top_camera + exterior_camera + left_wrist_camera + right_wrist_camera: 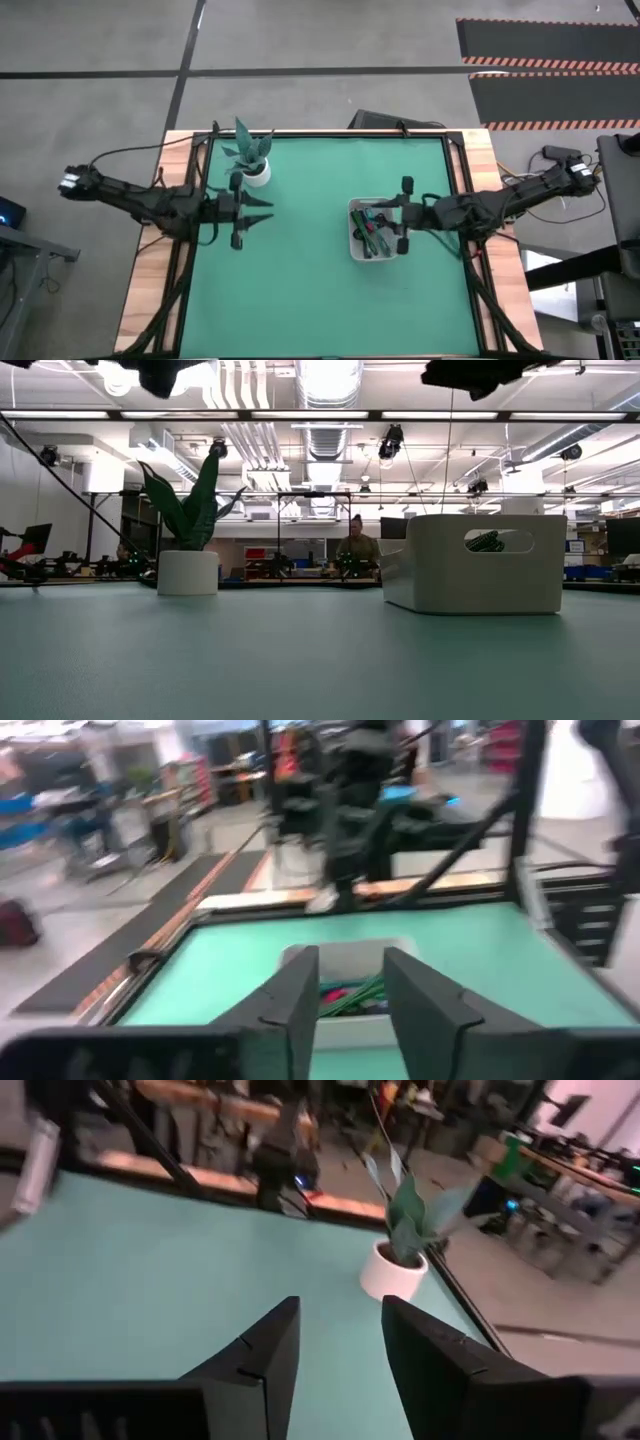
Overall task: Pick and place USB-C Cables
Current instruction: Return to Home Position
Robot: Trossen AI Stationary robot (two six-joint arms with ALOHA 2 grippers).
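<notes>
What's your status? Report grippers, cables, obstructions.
Left gripper open, empty, beside the potted plant. Right gripper open, empty, above the white bin. Cables in the bin. Only the plant and the bin near the arms.

Aloft, left claw point(263, 211) and right claw point(383, 215); fingers apart

Grey concrete floor point(300, 40) with dark seam lines surrounds the green-topped, wood-edged counter point(320, 300). Black mats with red-and-white striped edges point(550, 40) lie far right. Overhead: long strip lights point(200, 415) and silver ducts point(325, 435).
</notes>
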